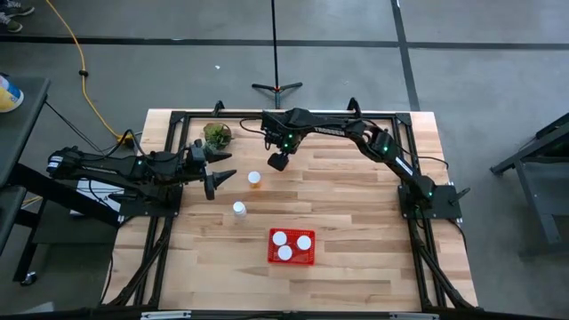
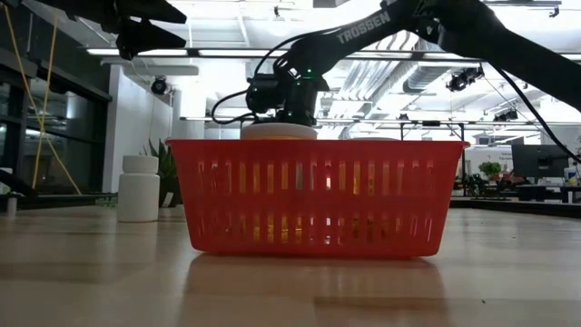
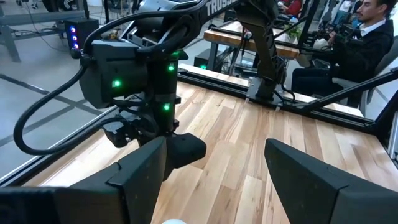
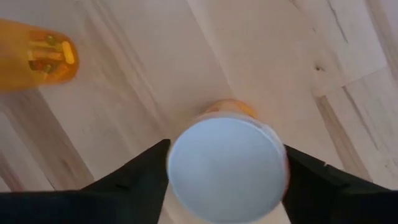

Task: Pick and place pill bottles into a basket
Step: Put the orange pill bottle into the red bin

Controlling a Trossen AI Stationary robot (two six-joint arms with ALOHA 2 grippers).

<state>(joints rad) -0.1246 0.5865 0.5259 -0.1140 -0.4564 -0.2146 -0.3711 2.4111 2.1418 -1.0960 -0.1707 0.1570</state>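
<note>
Your red basket (image 1: pixel 292 260) sits near the front middle of the table (image 1: pixel 356 204), and you can count three white-capped pill bottles (image 1: pixel 292 245) standing upright inside it. In the low view the basket (image 2: pixel 318 195) fills the foreground, with orange showing through its mesh walls and one white cap rising just above the rim.

Two more bottles stand on the bare wood behind it: one (image 1: pixel 238 210) up and to the left of the basket, and one (image 1: pixel 255 180) farther back, between the two grippers. The low view shows a bottle (image 2: pixel 139 188) just left of the basket.

Your right gripper (image 1: pixel 278 161) hangs over the back middle of the table, and its wrist view shows a bottle (image 4: pixel 225 167) between the two dark fingers (image 4: pixel 134 177), white cap facing the camera; another orange bottle (image 4: pixel 36 61) lies below on the wood.

Your left gripper (image 1: pixel 220 173) waits at the left side, fingers spread wide with nothing between them, just left of the farther bottle. A small green plant (image 1: pixel 216 135) sits at the back left, near that arm
</note>
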